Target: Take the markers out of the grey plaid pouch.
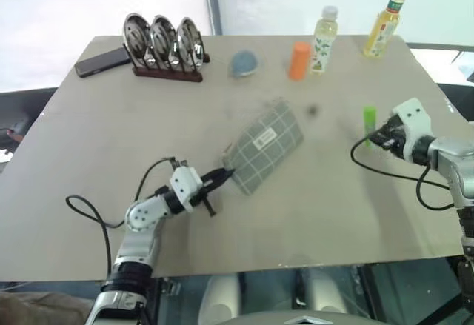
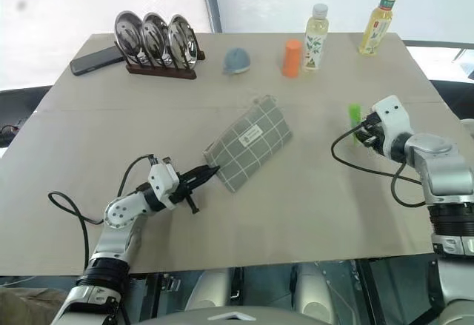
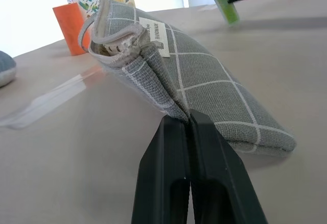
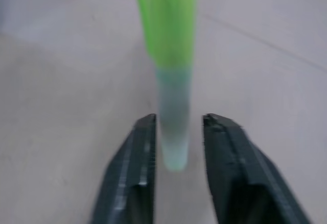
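Observation:
The grey plaid pouch (image 1: 266, 147) is held tilted up on its edge in the middle of the table, its open mouth (image 3: 115, 43) turned away from me. My left gripper (image 1: 222, 175) is shut on the pouch's near corner, with the fabric pinched between its black fingertips (image 3: 176, 127). A marker (image 1: 368, 124) with a bright green cap and pale barrel sits to the right of the pouch. My right gripper (image 4: 178, 119) is at the marker's pale end. Its fingers stand open on either side of the barrel (image 4: 171, 132), with small gaps. Whether the marker rests on the table I cannot tell.
At the back of the table stand a rack of three metal dishes (image 1: 164, 44), a dark phone (image 1: 102, 61), a round blue-grey lump (image 1: 244, 63), an orange cylinder (image 1: 299, 60) and two drink bottles (image 1: 324, 38) (image 1: 385, 25). The table's front edge (image 1: 296, 264) runs close to both arms.

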Controlling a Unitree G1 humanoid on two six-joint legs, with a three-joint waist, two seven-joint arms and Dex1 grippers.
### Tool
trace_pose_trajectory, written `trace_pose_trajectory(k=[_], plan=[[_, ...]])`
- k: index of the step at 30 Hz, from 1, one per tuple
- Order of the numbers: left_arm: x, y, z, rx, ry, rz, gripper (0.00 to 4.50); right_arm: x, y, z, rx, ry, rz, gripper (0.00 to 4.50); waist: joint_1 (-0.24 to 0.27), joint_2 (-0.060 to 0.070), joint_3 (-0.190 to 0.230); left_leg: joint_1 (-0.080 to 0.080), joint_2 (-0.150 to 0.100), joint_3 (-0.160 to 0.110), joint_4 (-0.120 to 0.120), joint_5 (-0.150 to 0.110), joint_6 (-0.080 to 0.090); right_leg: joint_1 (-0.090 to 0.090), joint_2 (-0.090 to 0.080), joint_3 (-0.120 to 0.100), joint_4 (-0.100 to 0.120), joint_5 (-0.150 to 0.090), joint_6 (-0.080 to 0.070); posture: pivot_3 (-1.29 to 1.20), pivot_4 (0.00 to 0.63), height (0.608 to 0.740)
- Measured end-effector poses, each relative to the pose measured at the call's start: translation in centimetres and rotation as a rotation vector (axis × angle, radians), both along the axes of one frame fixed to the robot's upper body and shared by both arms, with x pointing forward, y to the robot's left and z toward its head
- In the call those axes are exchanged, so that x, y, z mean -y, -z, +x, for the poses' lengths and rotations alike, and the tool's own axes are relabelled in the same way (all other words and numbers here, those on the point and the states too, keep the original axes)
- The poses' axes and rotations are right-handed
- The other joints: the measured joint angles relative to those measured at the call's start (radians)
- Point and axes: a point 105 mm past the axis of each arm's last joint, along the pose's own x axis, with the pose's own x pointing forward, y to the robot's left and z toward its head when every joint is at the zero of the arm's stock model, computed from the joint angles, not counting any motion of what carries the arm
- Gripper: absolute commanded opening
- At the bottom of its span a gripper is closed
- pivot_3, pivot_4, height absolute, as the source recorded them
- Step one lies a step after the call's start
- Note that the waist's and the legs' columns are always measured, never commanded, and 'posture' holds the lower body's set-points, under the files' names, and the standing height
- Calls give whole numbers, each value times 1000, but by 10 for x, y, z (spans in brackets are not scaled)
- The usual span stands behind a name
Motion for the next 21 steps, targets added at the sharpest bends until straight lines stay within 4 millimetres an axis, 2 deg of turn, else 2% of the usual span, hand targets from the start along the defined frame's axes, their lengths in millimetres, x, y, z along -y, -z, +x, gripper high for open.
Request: trace_pose_trajectory(k=[2, 5, 7, 9, 11, 12, 14, 15, 16, 19, 21], plan=[[4, -3, -2, 4, 29, -9, 0, 1, 2, -3, -5, -3, -17, 3236, -1, 0, 0, 0, 0, 0, 0, 0, 0, 0, 0, 0, 0, 0, 0, 0, 150, 740], [7, -8, -4, 17, 58, -12, 0, -3, -6, -7, 26, -27, -29, 3236, -2, 0, 0, 0, 0, 0, 0, 0, 0, 0, 0, 0, 0, 0, 0, 0, 150, 740], [11, -12, -6, 37, 105, 1, 0, -12, -25, -16, 91, -91, -22, 3236, 0, 0, 1, -1, 0, -1, -1, 0, 0, -1, 1, -1, 0, 1, 1, 0, 150, 740], [12, -16, -9, 80, 168, 52, 0, -43, -65, -34, 224, -251, 5, 3236, -1, 1, 1, -1, 0, -1, -2, 0, 0, -2, 1, -1, 0, 2, 3, 0, 150, 740], [15, -22, -6, 114, 196, 65, 0, -69, -93, -48, 312, -368, -13, 3236, -2, 0, 1, -1, 1, -1, -1, 0, 0, -2, 1, -1, 0, 1, 3, 0, 150, 740], [16, -24, -4, 126, 213, 74, 0, -84, -104, -55, 352, -425, -25, 3236, -2, 0, 0, -1, 1, -1, -1, 0, 0, -2, 1, -1, 0, -1, 1, 0, 150, 740], [16, -22, -5, 128, 230, 82, 0, -98, -108, -59, 364, -468, -38, 3236, -3, -1, 0, 0, 1, -1, 0, 0, 0, -1, 1, -1, 0, -1, 1, 0, 150, 740], [16, -21, -4, 124, 234, 80, 0, -104, -106, -58, 354, -485, -41, 2740, -3, -2, 0, 0, 1, -1, 1, 0, 0, -1, 0, 0, 0, -1, 1, 0, 150, 740], [16, -20, -5, 126, 239, 79, 0, -111, -102, -58, 340, -501, -38, 2498, -3, -2, 0, 0, 1, -1, 1, 0, 0, -1, 0, -1, 0, -1, 1, 0, 150, 740], [20, -19, -5, 137, 262, 73, 0, -136, -90, -57, 305, -568, -37, 1125, -2, -2, 1, -1, 0, -1, 1, 0, 0, -1, 0, -1, 0, 0, 0, 0, 150, 740], [22, -18, -6, 139, 270, 69, 0, -142, -81, -56, 290, -591, -97, 1125, 0, -2, 1, -2, 0, -1, 0, 0, 0, -1, 0, -1, 0, 0, 0, 0, 150, 740]])
